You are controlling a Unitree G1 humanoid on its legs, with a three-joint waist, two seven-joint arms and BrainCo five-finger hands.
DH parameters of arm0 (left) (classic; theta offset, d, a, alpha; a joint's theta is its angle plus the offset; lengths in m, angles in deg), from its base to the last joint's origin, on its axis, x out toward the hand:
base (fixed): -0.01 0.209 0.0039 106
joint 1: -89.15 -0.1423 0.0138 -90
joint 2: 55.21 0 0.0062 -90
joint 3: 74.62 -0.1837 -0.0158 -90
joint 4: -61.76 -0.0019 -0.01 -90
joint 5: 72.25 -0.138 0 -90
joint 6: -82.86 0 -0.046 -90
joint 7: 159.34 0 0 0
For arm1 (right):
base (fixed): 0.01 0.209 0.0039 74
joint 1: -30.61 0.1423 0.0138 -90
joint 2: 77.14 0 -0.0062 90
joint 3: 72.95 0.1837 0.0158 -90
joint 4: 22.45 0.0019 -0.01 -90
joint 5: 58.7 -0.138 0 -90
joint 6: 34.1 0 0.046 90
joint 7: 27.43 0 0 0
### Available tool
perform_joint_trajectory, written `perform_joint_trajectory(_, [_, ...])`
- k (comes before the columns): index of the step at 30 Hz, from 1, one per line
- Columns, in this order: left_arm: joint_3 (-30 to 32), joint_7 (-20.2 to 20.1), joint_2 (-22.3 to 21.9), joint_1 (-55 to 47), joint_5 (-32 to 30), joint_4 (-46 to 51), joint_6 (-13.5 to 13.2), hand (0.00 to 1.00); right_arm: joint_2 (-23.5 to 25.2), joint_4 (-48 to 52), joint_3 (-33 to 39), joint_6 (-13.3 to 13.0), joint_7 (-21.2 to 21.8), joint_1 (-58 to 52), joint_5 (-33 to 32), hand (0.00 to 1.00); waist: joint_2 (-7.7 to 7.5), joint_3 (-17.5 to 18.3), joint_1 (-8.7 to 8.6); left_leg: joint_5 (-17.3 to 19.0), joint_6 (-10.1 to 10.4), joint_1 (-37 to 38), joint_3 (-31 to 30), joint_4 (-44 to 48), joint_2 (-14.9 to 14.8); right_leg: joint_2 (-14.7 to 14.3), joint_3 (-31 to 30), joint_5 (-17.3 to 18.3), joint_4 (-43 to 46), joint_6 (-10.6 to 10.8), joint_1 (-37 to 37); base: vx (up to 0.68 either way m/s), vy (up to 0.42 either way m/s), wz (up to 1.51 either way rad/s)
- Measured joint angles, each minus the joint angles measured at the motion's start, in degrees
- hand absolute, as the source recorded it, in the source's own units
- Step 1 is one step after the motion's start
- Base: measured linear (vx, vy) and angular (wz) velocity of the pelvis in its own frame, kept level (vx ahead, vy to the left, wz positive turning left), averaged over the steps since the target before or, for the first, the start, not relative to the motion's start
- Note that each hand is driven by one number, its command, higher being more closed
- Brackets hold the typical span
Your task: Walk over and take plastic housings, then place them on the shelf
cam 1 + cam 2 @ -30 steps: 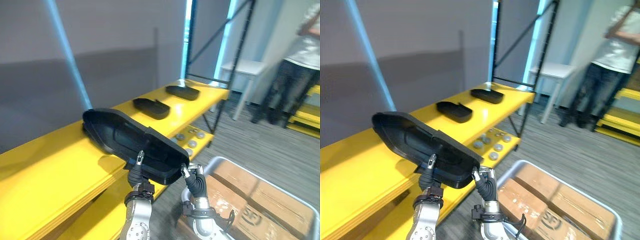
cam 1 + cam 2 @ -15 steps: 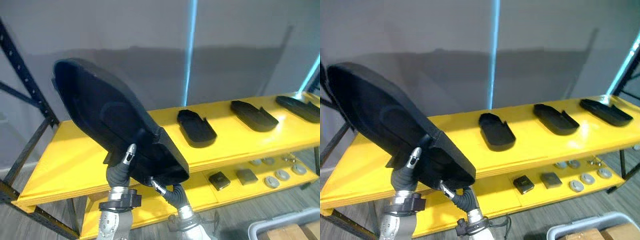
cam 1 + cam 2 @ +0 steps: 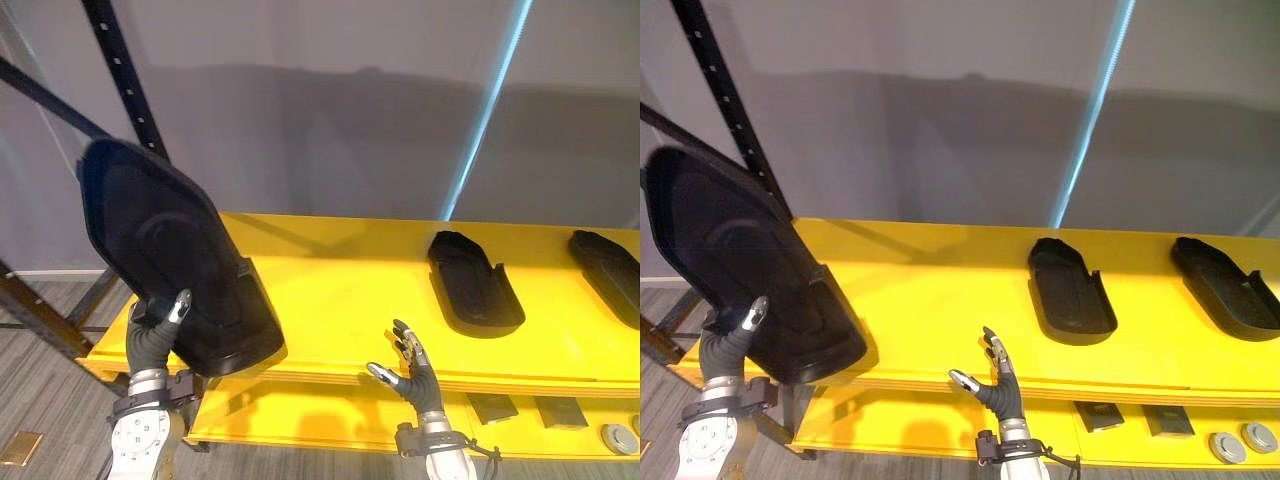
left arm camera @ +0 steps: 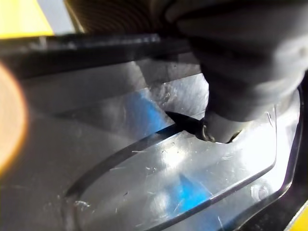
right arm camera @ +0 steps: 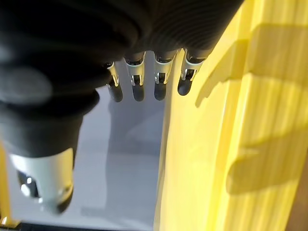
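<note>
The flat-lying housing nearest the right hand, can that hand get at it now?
Probably yes: the right hand is open and empty by the shelf edge, only bare board before the housing.

The left hand (image 3: 148, 342) and right hand (image 3: 413, 370) wear dark ribbed covers over back and wrist — silver fingers (image 5: 161, 79) end in dark tips, forearms (image 3: 140, 447) silver-grey with black collars (image 3: 152, 407).
</note>
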State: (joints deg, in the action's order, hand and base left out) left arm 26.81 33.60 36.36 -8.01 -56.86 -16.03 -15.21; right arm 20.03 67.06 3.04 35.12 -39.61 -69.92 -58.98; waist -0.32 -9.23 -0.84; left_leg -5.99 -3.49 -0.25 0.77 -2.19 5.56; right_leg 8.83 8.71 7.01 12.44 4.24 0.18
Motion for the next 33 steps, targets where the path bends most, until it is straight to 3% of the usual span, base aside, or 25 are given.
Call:
perform_joint_trajectory(4, [1.85,-2.71,1.61,3.6,-0.99,-9.27,0.66,1.0,-2.22,3.86,5.79,-0.02,2.72,-1.64,-2.01,0.0,1.76,-0.32,-1.92,-0.03,0.84,0.32,1.22,-0.31,-0.77,-0.61,-0.42,0.43,0.44,-0.24,-0.25,0.02,-0.056,-0.09])
perform_joint_trajectory(6, [1.88,-5.49,4.16,5.47,-0.81,-14.62,2.2,1.0,-4.38,5.38,6.96,-0.03,4.99,-2.37,-3.27,0.0,2.84,-0.5,-2.91,0.18,1.24,1.23,1.91,-0.86,-1.02,-0.77,-0.89,0.97,1.36,-0.45,-0.37,-0.04,-0.022,-0.18])
perform_joint_trajectory(8, [1.86,-9.79,7.65,7.25,-0.32,-19.75,3.66,1.0,-5.88,7.56,7.04,0.02,9.56,-4.32,-7.36,0.0,3.85,-0.62,-4.05,0.66,2.16,1.98,3.17,-1.64,-1.29,-0.91,-2.21,1.87,3.38,-0.41,-1.31,-0.07,-0.023,-0.23])
perform_joint_trajectory(13, [1.16,-14.4,13.32,15.6,1.15,-30.19,5.68,1.0,-7.36,11.98,3.95,2.12,17.36,-7.35,-13.05,0.0,5.61,-1.54,-5.39,1.11,2.73,1.33,7.41,-1.9,-2.02,-1.37,-5.38,2.53,6.86,-0.78,-4.58,-0.08,-0.028,-0.29])
perform_joint_trajectory(14, [0.56,-14.8,14.73,17.95,1.33,-33.16,6.12,1.0,-7.61,12.78,2.76,2.78,18.39,-7.85,-13.9,0.0,6.01,-1.75,-6.32,1.12,2.75,1.09,8.96,-1.88,-2.3,-1.39,-5.92,2.63,7.44,-0.82,-5.27,-0.06,-0.021,-0.25])
perform_joint_trajectory(17, [0.41,-16.31,16.69,22.33,2.62,-38.2,7.08,1.0,-8.99,15.7,0.15,3.95,19.16,-8.06,-14.97,0.0,6.75,-2.34,-7.84,1.28,2.89,0.05,12.17,-1.67,-2.42,-1.39,-8.02,3.02,9.51,-0.73,-7.92,-0.05,-0.003,-0.32])
perform_joint_trajectory(21, [-2.47,-17.6,18.04,27.34,5.44,-40.71,8.91,1.0,-9.58,18.43,-2.12,3.96,19.15,-8.12,-15.13,0.0,6.67,-4.46,-8.4,2.26,4.0,-0.92,16.7,-0.13,-2.61,-1.03,-10.04,3.68,12.09,-0.53,-10.52,-0.03,0.012,-0.24])
perform_joint_trajectory(24, [-3.98,-17.65,18.05,27.93,6.96,-40.77,10.15,1.0,-10.94,20.2,-5.46,3.97,18.88,-7.77,-15.19,0.0,6.78,-5.92,-9.97,3.41,4.02,-2.23,20.89,1.94,-3.42,-0.54,-10.42,4.2,13.39,-0.57,-11.89,-0.01,0.007,-0.05])
perform_joint_trajectory(33, [-4.5,-13.89,18.01,30.27,7.85,-42.66,14.72,1.0,-12.86,22.03,-9.02,3.97,17.33,-6.82,-16.41,0.0,6.85,-8.65,-9.97,3.32,3.9,-4.5,21.63,3.77,-3.86,-0.65,-11.18,4.5,15.0,-0.64,-14.76,0.0,0.002,-0.02])
